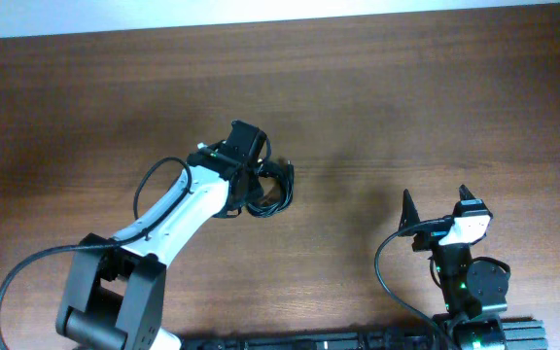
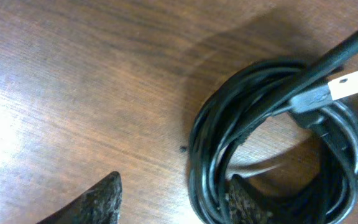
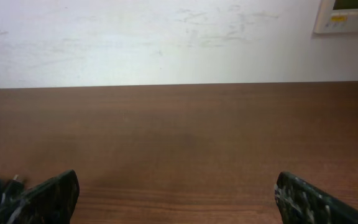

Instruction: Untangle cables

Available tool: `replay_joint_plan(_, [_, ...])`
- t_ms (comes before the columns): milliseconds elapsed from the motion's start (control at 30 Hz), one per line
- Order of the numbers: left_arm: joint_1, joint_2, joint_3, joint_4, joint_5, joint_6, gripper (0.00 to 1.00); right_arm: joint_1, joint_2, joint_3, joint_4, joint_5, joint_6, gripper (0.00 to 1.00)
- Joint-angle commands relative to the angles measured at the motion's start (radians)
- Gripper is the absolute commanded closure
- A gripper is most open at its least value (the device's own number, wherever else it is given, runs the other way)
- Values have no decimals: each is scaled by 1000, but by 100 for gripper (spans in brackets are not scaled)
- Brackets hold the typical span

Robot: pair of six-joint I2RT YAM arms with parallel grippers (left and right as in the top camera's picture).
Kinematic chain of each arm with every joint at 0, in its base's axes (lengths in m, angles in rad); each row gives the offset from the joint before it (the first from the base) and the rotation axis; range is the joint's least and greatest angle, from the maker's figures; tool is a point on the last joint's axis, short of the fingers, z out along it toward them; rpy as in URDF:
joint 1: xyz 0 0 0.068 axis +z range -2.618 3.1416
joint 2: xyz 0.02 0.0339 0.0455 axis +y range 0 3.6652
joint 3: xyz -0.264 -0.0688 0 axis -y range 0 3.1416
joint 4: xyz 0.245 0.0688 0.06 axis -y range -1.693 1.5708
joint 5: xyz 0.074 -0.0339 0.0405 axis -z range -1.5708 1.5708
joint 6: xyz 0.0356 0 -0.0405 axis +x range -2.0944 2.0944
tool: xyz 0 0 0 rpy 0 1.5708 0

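Your left gripper (image 2: 173,202) was closing at the cables (image 2: 209,155), a tight coil mid-table, with strands between its fingers. Right gripper (image 1: 434,206) was open, well apart. Step: first grasp. Next move likely needed: pinching few strands.

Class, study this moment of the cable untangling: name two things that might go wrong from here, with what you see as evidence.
1. The half-open left gripper straddles several strands of the coiled cables. Closing may pinch the whole bunch and drag it, not free one cord.
2. The right gripper sits open, well away, so nothing holds the cables down, and the plug lying across them may snag.
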Motion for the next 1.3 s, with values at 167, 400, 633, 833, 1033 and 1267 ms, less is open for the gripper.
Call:
replay_joint_plan(167, [1,107,-13,71,6,-8,61,3,-6,-5,-5,12,8,1])
replay_joint_plan(400, [16,159,11,45,30,-8,100,3,-6,-5,-5,12,8,1])
replay_joint_plan(633, [60,-234,100,-130,39,-166,100,3,-6,-5,-5,12,8,2])
replay_joint_plan(833, [60,-247,100,-177,103,-570,100,3,23,-5,26,-546,948,1])
replay_joint_plan(1033, [58,-247,100,-181,354,-600,100,3,109,85,38,-721,601,1])
replay_joint_plan(1267, [58,-247,100,-184,436,-784,100,241,858,212,470,-895,500,5])
